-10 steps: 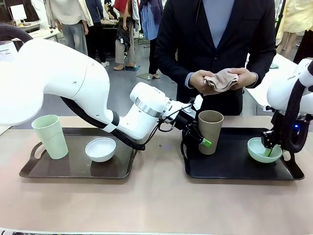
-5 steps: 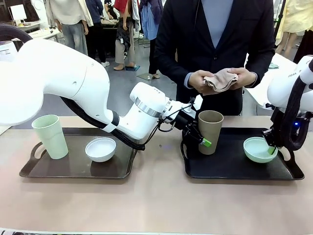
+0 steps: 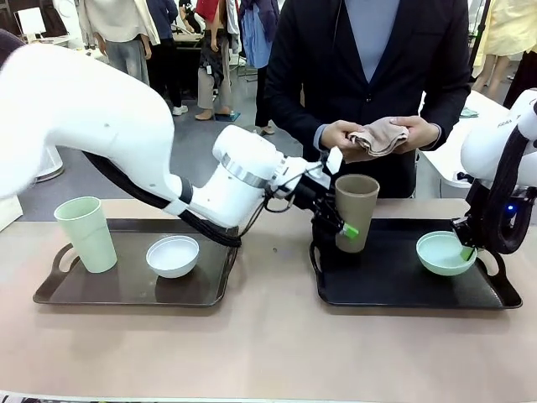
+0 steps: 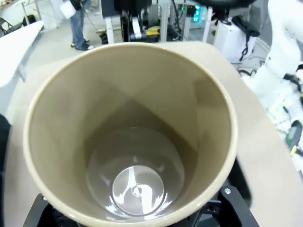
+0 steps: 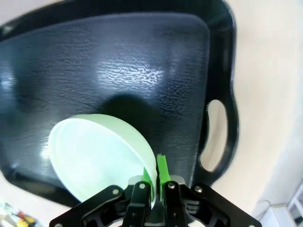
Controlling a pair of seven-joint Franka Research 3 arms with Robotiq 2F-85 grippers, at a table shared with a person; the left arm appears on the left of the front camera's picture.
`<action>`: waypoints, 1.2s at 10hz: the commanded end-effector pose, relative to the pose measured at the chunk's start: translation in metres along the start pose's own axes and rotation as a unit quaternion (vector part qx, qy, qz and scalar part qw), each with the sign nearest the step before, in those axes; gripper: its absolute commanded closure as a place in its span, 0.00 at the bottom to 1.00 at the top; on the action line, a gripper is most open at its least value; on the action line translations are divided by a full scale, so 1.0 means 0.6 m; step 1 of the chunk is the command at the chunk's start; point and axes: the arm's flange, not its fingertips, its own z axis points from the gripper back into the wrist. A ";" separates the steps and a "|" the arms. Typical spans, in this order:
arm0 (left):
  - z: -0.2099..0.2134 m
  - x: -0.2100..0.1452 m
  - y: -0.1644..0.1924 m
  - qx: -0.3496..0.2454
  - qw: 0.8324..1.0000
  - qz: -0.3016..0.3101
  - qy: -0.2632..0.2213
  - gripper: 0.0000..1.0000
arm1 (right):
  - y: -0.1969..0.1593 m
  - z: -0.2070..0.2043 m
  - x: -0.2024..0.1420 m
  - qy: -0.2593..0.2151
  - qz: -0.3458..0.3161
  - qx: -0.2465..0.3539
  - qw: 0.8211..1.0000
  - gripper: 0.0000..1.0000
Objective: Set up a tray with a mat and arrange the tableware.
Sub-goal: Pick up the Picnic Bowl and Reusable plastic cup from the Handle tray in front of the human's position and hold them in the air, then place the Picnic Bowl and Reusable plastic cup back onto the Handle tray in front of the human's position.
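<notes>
Taupe cup (image 3: 357, 206) clamped by left gripper (image 3: 346, 228) (tilted); right gripper (image 5: 154, 172) pinches mint bowl (image 5: 94, 161) rim.

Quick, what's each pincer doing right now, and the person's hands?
Left pincer: closed on the taupe-brown cup.
Right pincer: closed on the rim of the mint green bowl.
Person's hands: holding a folded beige cloth.
</notes>
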 end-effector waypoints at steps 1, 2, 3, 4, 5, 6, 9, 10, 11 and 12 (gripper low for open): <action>0.128 0.120 -0.100 0.038 0.999 0.000 -0.020 0.26 | 0.011 0.134 -0.030 -0.053 0.031 0.039 0.997 1.00; 0.163 0.171 -0.121 0.054 0.998 -0.006 -0.020 0.26 | 0.012 0.210 -0.053 -0.095 0.033 0.035 0.994 1.00; 0.189 0.215 -0.148 0.068 0.997 -0.008 -0.020 0.26 | 0.014 0.280 -0.086 -0.129 0.037 0.038 0.990 1.00; 0.201 0.253 -0.171 0.075 0.997 -0.021 -0.012 0.26 | 0.012 0.333 -0.116 -0.150 0.043 0.032 0.987 1.00; 0.204 0.277 -0.186 0.087 0.996 -0.013 0.009 0.26 | 0.010 0.356 -0.129 -0.147 0.042 0.017 0.988 1.00; 0.183 0.263 -0.174 0.079 0.996 0.004 0.030 0.26 | 0.001 0.346 -0.104 -0.121 0.035 0.023 0.992 1.00; 0.213 0.291 -0.173 0.079 0.996 -0.024 -0.016 0.26 | 0.016 0.370 -0.130 -0.156 0.030 0.021 0.987 1.00; 0.213 0.291 -0.173 0.079 0.996 -0.024 -0.016 0.26 | 0.016 0.370 -0.130 -0.156 0.030 0.021 0.987 1.00; 0.213 0.291 -0.173 0.079 0.996 -0.024 -0.016 0.26 | 0.016 0.370 -0.130 -0.156 0.030 0.021 0.987 1.00; 0.213 0.291 -0.173 0.079 0.996 -0.024 -0.016 0.26 | 0.016 0.370 -0.130 -0.156 0.030 0.021 0.987 1.00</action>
